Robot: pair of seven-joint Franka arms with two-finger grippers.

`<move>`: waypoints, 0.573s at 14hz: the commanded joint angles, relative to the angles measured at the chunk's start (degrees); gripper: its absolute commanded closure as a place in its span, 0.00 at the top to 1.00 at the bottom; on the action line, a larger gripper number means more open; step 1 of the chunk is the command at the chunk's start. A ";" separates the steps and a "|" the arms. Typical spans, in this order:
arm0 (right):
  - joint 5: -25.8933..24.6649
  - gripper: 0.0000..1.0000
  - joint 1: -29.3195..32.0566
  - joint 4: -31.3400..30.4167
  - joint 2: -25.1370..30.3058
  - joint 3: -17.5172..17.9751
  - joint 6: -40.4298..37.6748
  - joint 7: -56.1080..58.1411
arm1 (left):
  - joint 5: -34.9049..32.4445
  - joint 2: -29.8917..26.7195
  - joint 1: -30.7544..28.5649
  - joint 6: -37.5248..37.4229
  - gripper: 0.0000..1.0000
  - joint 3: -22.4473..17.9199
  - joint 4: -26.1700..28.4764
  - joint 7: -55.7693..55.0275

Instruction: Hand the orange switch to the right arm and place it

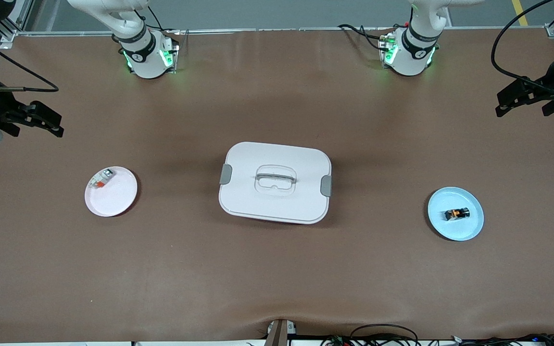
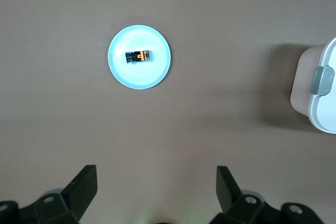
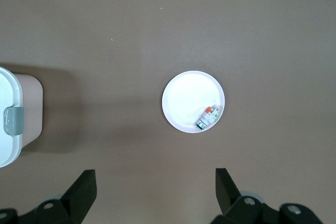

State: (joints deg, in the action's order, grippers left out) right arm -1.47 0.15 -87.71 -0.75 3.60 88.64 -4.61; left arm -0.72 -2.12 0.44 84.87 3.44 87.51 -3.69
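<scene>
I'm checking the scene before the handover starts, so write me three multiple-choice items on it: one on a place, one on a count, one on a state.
1. Where does the orange switch lie?
A. On the blue plate
B. On the white lidded box
C. On the bare table

2. How many plates are on the table?
A. One
B. Two
C. Three

3. How do the fingers of the left gripper stand?
A. Shut on the orange switch
B. Shut on nothing
C. Open and empty

Answers:
1. A: the dark part with orange markings sits on the blue plate, toward the left arm's end of the table.
2. B: only the blue plate and the pink plate show, either side of the white lidded box.
3. C: in the left wrist view the fingers stand wide apart over bare table, holding nothing.
</scene>
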 commanded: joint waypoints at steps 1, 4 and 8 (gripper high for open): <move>-0.64 1.00 -0.06 1.31 -0.48 0.17 -0.92 -0.40 | -0.16 0.53 -0.09 -1.02 1.00 -0.01 -0.85 0.35; -0.64 1.00 -0.06 1.31 -0.48 0.17 -0.92 -0.40 | -0.25 0.54 -0.18 -1.02 1.00 -0.10 -1.03 0.35; -0.64 1.00 -0.32 1.22 -0.56 0.26 -0.92 -0.48 | -0.25 2.29 -0.18 -0.76 1.00 -0.10 -0.41 0.62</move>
State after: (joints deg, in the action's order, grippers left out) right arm -1.47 0.12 -87.71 -0.75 3.62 88.63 -4.61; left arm -0.72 -1.14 0.36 84.74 3.42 87.60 -3.69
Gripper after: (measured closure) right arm 0.000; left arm 0.000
